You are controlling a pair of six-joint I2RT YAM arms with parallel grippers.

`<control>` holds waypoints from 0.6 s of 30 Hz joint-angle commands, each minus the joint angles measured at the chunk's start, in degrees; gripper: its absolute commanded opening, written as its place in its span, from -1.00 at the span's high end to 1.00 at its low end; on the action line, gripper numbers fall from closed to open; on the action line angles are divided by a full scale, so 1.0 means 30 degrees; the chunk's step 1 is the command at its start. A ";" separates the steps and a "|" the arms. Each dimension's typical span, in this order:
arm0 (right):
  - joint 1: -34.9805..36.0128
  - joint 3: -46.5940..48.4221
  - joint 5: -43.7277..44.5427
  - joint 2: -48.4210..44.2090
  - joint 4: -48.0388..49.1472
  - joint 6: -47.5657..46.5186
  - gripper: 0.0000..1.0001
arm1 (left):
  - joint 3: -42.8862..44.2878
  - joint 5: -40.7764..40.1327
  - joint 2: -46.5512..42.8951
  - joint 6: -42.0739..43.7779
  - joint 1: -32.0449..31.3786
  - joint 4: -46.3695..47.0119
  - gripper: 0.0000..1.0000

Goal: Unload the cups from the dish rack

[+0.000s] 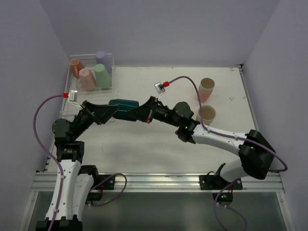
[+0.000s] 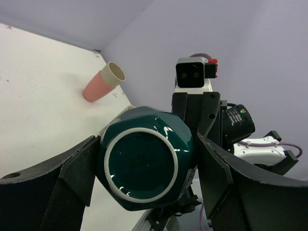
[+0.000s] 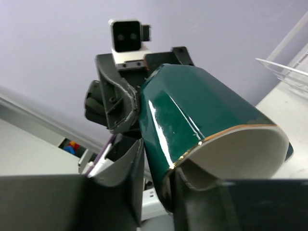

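One dark green mug (image 1: 124,104) hangs sideways above the worktop (image 1: 159,154) beside the dish rack (image 1: 114,67), left fingers (image 2: 82,168) clenched around its base, right fingers (image 3: 122,178) pinching its rim, its long axis running between them.

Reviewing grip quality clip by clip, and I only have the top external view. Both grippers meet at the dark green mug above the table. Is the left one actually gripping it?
Observer: Yes. The left wrist view shows the left gripper clamping the dark green mug by its sides, base toward that camera.
Operator: And the other arm?
Observer: The right gripper straddles the rim, one finger inside the mouth, pinching the wall.
Operator: Anything inside?
Observer: The visible cream interior looks empty.
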 commanded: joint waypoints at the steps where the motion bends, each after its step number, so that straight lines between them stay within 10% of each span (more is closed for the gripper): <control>1: 0.0148 0.0478 0.0148 0.0026 0.1728 0.0554 0.62 | 0.0301 0.0181 -0.0385 -0.0820 -0.0181 0.2173 0.33; 5: 0.0148 -0.0080 0.1027 -0.0500 0.1207 0.0118 1.00 | 0.0271 0.0210 -0.0385 -0.0645 -0.0240 0.1852 -0.29; 11: 0.0119 0.0094 0.2287 -0.2315 -0.3828 -0.2775 1.00 | 0.1115 -0.0052 -0.0327 0.1078 -0.0269 -0.0134 -0.94; 18: 0.0090 0.3016 0.4601 -0.4309 -1.5865 -0.9545 1.00 | 0.5102 -0.2395 0.0405 0.8577 -0.0269 -0.9005 -1.00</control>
